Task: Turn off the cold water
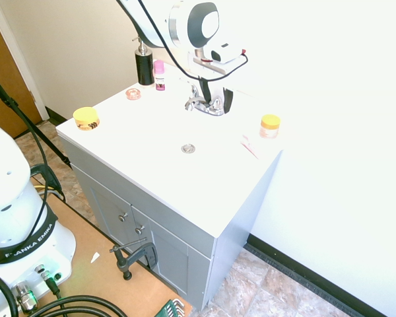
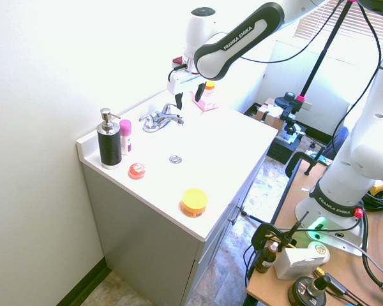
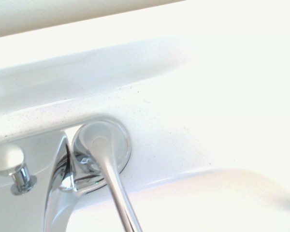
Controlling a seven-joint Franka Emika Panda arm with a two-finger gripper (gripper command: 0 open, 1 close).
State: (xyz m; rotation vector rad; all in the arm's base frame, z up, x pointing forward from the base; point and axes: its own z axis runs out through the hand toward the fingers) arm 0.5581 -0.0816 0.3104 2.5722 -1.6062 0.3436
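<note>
1. The arm (image 2: 242,38) has glossy white shells with dark grey joint bands and "FRANKA EMIKA" lettering.
2. The gripper (image 1: 216,99) has black fingers under a white body.
3. Black cables trail along it.

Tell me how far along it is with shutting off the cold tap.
Approach looks done: the open gripper hangs right at the faucet's right-hand cold lever. No contact is visible yet, and no water shows either. Left: closing on or pushing the lever to off.

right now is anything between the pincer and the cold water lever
Nothing visible blocks it. The open pincer hangs right at the faucet's right-hand end, where the cold lever sits. The spout and the other lever lie off to the side.
</note>
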